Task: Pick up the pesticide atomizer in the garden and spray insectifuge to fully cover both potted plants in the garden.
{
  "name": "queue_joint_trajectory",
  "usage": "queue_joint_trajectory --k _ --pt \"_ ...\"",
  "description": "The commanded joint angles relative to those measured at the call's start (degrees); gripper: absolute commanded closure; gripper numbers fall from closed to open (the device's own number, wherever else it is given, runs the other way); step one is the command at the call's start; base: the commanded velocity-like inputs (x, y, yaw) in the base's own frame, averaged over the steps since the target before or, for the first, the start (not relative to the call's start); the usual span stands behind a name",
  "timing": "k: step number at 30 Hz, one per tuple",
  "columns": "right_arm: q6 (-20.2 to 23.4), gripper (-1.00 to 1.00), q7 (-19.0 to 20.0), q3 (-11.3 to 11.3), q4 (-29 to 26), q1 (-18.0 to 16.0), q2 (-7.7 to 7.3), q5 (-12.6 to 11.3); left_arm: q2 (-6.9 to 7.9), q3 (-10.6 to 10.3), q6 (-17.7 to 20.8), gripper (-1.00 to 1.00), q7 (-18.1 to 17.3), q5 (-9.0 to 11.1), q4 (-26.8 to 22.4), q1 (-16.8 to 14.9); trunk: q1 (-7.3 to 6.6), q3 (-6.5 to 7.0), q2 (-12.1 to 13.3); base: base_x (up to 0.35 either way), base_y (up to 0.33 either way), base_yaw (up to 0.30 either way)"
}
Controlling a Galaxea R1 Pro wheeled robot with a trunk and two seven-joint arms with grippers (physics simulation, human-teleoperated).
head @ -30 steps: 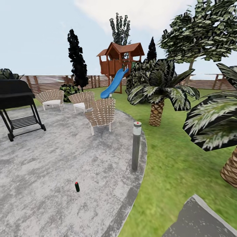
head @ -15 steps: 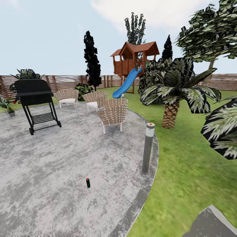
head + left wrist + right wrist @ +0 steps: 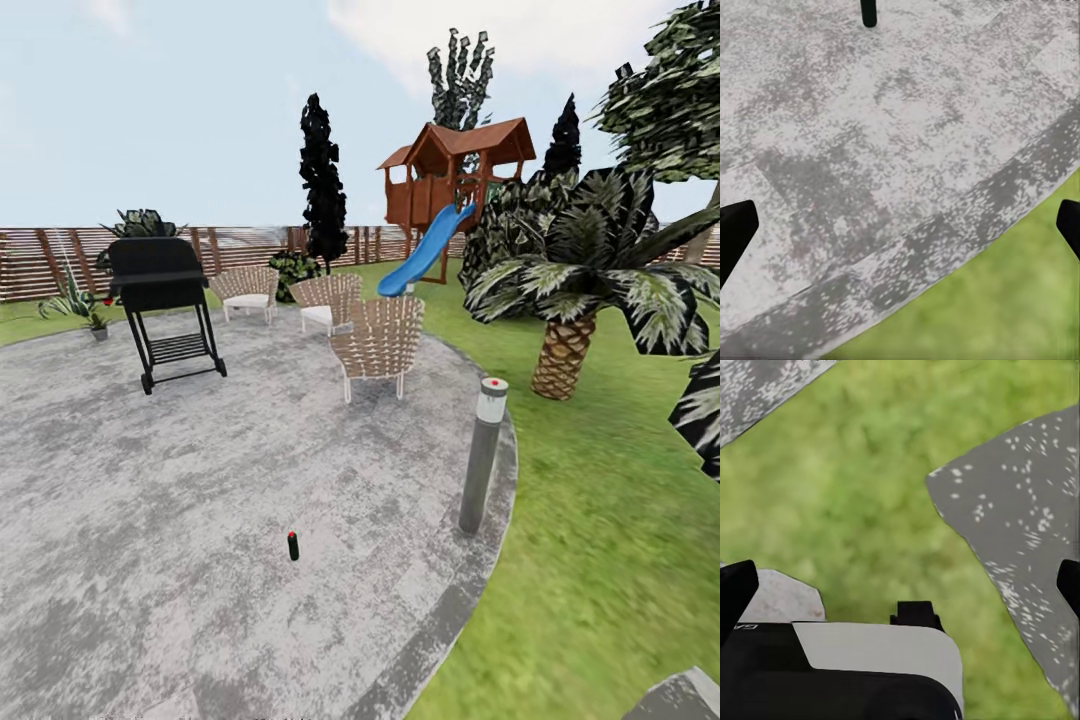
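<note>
Stands upright alone on open paved patch [image 3: 200,480]: pesticide atomizer [image 3: 293,545], lamp post [image 3: 481,455] at 2 o'clock; both grippers' fingertips apart, cropped at edges.

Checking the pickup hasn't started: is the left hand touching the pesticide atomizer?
Apart. The left wrist view shows the pesticide atomizer standing far beyond the open left hand, with bare paved patch between them.

Black grill [image 3: 160,275] beside three wicker chairs [image 3: 380,340] (blue slide [image 3: 425,252] behind), grey lamp post [image 3: 482,455] nearer.
</note>
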Motion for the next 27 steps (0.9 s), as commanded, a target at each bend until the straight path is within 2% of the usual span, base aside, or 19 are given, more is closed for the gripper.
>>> queue_joint_trajectory --k 1,17,27 --pt "-0.16 -1.0 -0.03 -0.04 0.01 -0.01 0.0 0.0 -0.01 -0.01 -0.18 -1.0 0.03 0.0 0.05 -0.04 0.0 -0.06 -0.03 0.0 -0.296 0.256" --pt "-0.16 -1.0 -0.03 -0.04 0.01 -0.01 0.0 0.0 0.08 0.08 -0.18 -1.0 0.03 0.09 0.05 -0.04 0.0 -0.06 -0.03 0.051 -0.309 0.256" --pt "-0.16 -1.0 -0.03 -0.04 0.08 -0.01 0.0 0.02 0.08 0.02 -0.18 -1.0 0.03 0.09 0.05 -0.04 0.0 -0.06 -0.03 0.018 -0.049 0.257"
